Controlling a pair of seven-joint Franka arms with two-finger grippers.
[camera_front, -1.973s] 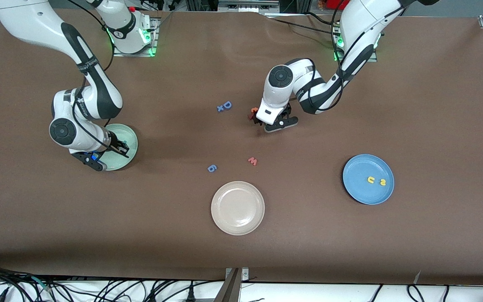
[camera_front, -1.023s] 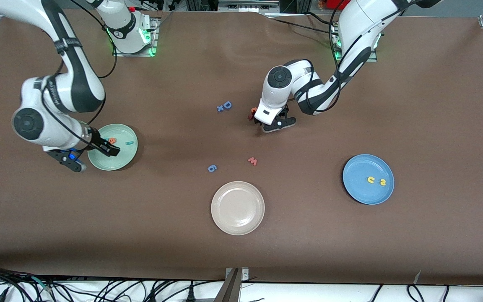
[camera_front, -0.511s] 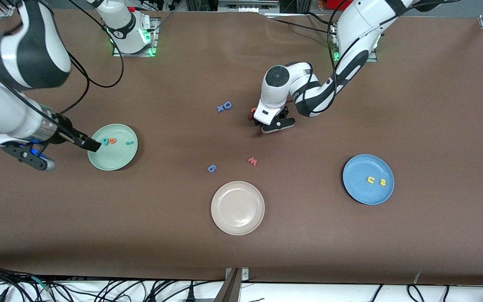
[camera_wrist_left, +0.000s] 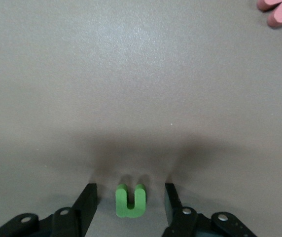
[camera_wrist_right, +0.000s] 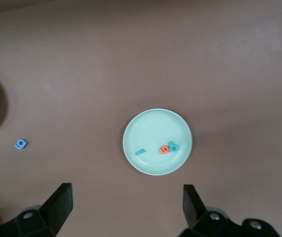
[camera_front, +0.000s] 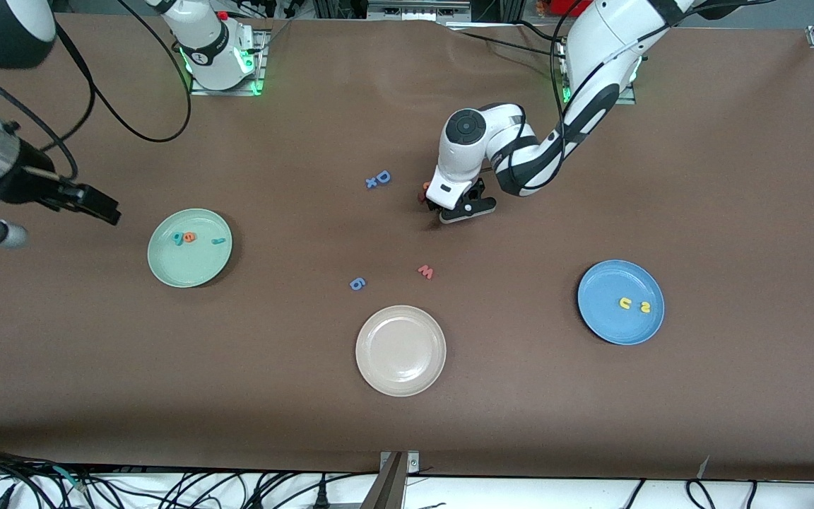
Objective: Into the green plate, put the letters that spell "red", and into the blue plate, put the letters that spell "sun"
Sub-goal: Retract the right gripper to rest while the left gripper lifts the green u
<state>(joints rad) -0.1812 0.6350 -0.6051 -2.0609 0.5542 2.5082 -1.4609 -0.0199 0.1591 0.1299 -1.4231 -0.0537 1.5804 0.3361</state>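
Observation:
The green "n" (camera_wrist_left: 130,201) of "sun" lies on the table between the fingers of my left gripper (camera_wrist_left: 130,207), which is open with a gap on each side. In the front view this gripper (camera_front: 449,210) is low at mid-table and hides the "n". The blue plate (camera_front: 612,279) holds the yellow "u" (camera_front: 625,303) and "s" (camera_front: 645,307). The green plate (camera_front: 191,265) holds the teal "d" (camera_front: 178,238), orange "e" (camera_front: 189,237) and teal "r" (camera_front: 218,241). My right gripper (camera_front: 64,226) hangs open and empty, high over the table beside the green plate (camera_wrist_right: 151,128).
A beige plate (camera_front: 400,350) sits nearest the front camera. A red "w" (camera_front: 426,271) and a blue "g" (camera_front: 357,283) lie between it and the left gripper. A blue "D" (camera_front: 383,177) and small "x" (camera_front: 372,183) lie beside orange-red letters (camera_front: 425,189).
My right gripper has risen and pulled away from the green plate toward the right arm's end of the table, uncovering the three letters in it. The left gripper has barely shifted.

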